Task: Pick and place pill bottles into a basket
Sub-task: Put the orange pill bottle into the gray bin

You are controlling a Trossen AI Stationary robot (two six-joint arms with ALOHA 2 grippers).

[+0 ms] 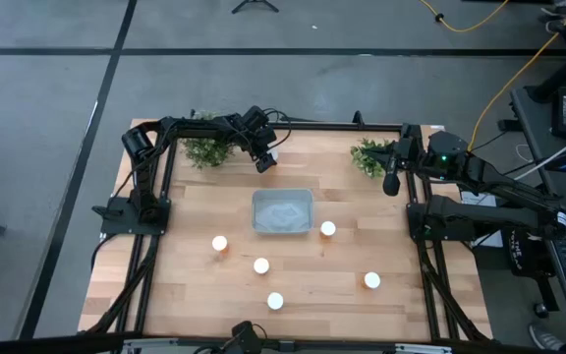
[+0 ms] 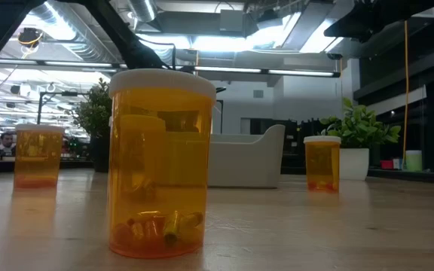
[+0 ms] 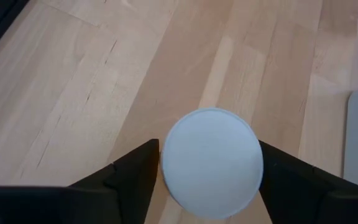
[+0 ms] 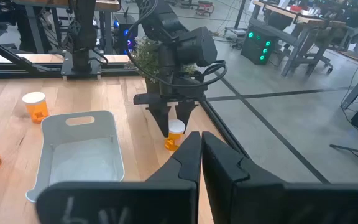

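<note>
The left end effector [image 1: 263, 157] is parked near the back of the counter [image 1: 165, 285], just beside the left potted plant [image 1: 208, 150], and one pill bottle [image 3: 211, 163] is sat upright right between its fingers [image 3: 129, 180]. The bottle's long axis is vertical, cap up, so the fingers are straddling it from either side. A small gap can be made out on each side of the white cap, so nothing is actually pinched yet: partly open, closing in by the look of it. The basket [image 1: 282, 212] is found just in front of that spot, nearer the counter's middle, nothing seen in it. Five more bottles [image 1: 261, 265] are scattered beyond it. The right end effector [image 4: 201, 155] is kept fully closed and empty, waiting over by the right potted plant [image 1: 369, 157], much farther from this bottle.
</note>
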